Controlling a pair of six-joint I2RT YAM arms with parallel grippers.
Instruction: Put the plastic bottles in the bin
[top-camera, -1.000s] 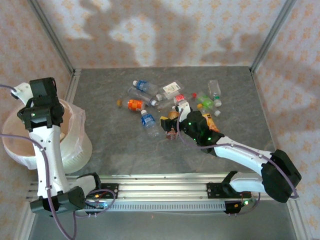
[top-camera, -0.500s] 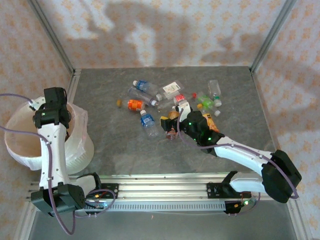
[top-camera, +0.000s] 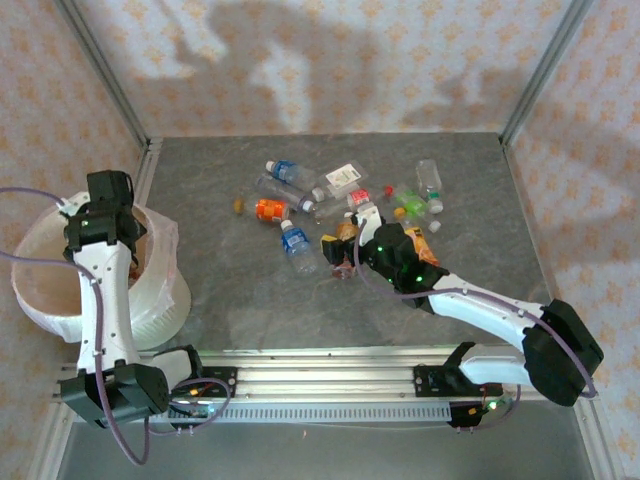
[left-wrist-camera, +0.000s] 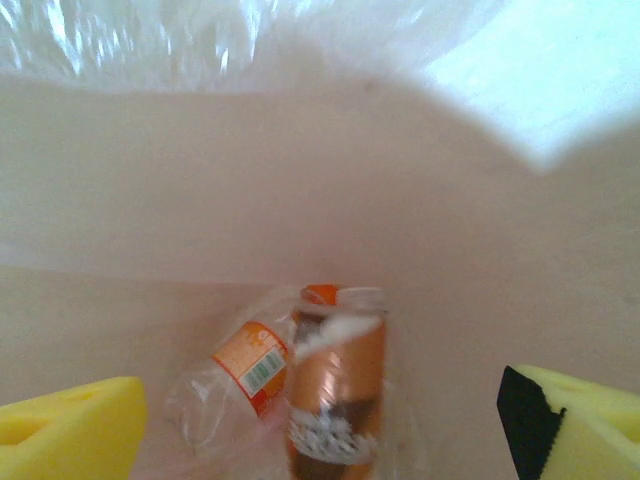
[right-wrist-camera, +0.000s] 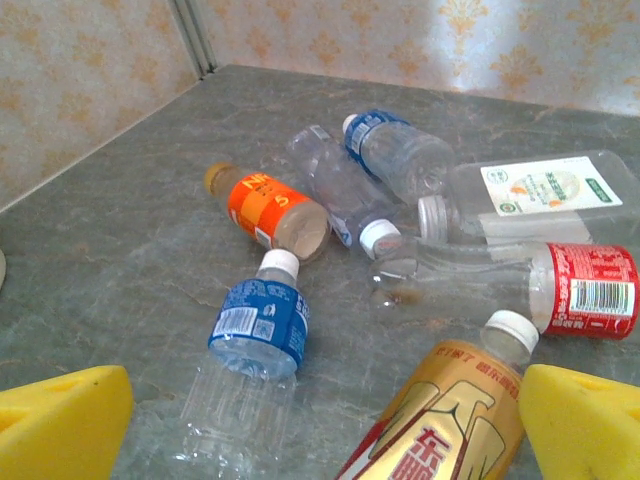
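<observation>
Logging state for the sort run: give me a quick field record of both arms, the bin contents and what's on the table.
left gripper: open, empty, over large round white bag-lined bin
in bin: amber plastic bottle, clear orange-labelled plastic bottle
right gripper: open, fingers above gold-labelled white-capped bottle
on grey table: blue-labelled clear bottle, orange-wrapped bottle, red-labelled bottle, among others

Overhead spans table (top-camera: 230, 300); left wrist close inside bin (left-wrist-camera: 200, 180); right wrist low, facing bottles (right-wrist-camera: 255, 325).
</observation>
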